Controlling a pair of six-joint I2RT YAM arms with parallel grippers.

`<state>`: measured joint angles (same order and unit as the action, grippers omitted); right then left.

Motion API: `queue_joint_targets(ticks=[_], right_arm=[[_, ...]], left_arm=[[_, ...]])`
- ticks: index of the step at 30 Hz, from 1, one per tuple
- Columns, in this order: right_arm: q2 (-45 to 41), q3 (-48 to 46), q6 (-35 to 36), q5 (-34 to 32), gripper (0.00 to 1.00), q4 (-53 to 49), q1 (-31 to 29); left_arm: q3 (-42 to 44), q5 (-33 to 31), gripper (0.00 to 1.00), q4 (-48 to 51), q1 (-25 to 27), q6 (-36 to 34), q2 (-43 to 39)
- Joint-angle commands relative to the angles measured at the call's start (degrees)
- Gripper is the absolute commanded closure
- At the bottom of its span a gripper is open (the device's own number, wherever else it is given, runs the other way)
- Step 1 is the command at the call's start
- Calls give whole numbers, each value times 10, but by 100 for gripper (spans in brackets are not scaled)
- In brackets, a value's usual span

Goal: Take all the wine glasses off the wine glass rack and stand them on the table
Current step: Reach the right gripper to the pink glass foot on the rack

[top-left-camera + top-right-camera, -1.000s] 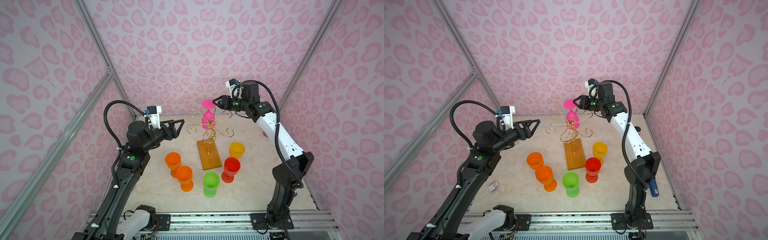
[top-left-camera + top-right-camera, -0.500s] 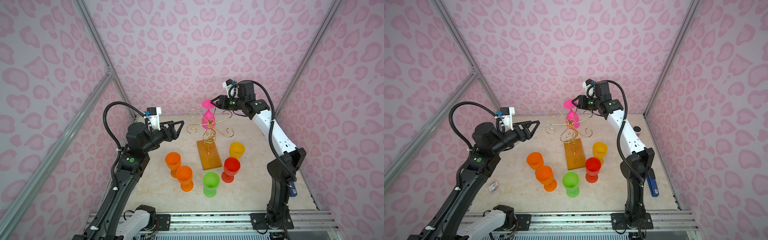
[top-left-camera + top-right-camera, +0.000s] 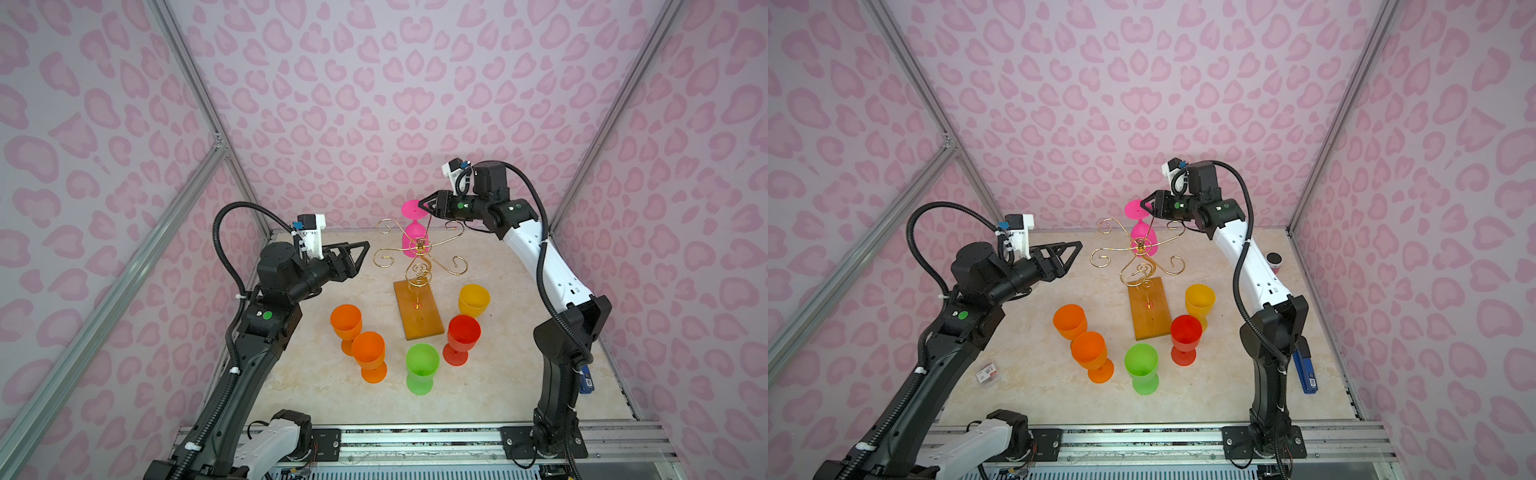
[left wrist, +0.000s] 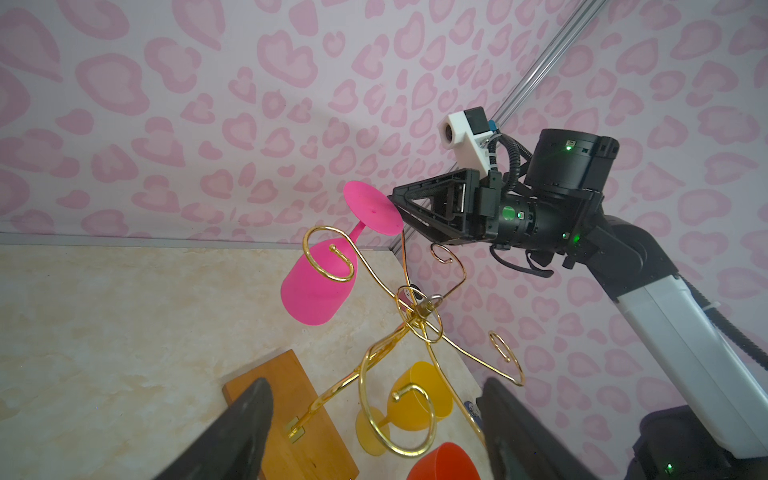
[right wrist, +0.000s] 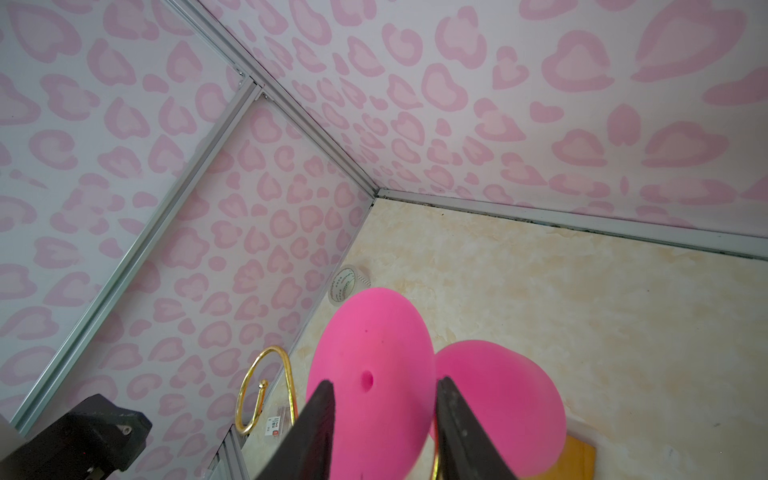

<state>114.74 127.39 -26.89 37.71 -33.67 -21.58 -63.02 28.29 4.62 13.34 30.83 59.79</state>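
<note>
1. The table [image 3: 498, 374] has a pale marbled top, and both arms rise from its front edge.
2. The right arm [image 3: 548, 266] climbs high on the right side, then bends level toward the middle of the back edge. The right gripper [image 3: 422, 204] sits right at the wine glass's round foot. In the right wrist view its two fingers [image 5: 322, 415] stand partly apart and frame that foot. I cannot tell whether they are pinching it.
3. The left arm [image 3: 257, 353] leans in from the left side with its elbow raised. The left gripper [image 3: 365, 247] points level at the rack with its jaws spread wide, close to the scrolls but touching nothing.
4. The rack [image 3: 417, 291] stands mid-table toward the back edge, with gold scroll arms on a wooden base.
5. The wine glass [image 3: 411, 241] is pink and hangs upside down on the rack's rear arm, bowl down, foot up and slightly tilted.
6. Cups stand upright around the base, toward the front edge. On its left are an orange cup [image 3: 346, 322] and a second orange cup [image 3: 368, 349], just beside each other. A green cup [image 3: 422, 361] stands in front, with a red cup [image 3: 463, 330] and a yellow cup [image 3: 473, 299] on the right.
</note>
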Motion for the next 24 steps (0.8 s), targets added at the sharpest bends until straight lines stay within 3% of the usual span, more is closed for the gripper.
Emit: queue_joint_targets(ticks=[1,13,24], right_arm=[[0,-3,-9,23,61,19,-2],[-10,-26,-30,49,66,51,-3],[-17,-44,-35,55,83,53,-3]], left_arm=[[-6,5,20,-8,0,-8,3],[-5,7,20,-7,-1,-8,6],[-3,6,21,-6,0,-9,9]])
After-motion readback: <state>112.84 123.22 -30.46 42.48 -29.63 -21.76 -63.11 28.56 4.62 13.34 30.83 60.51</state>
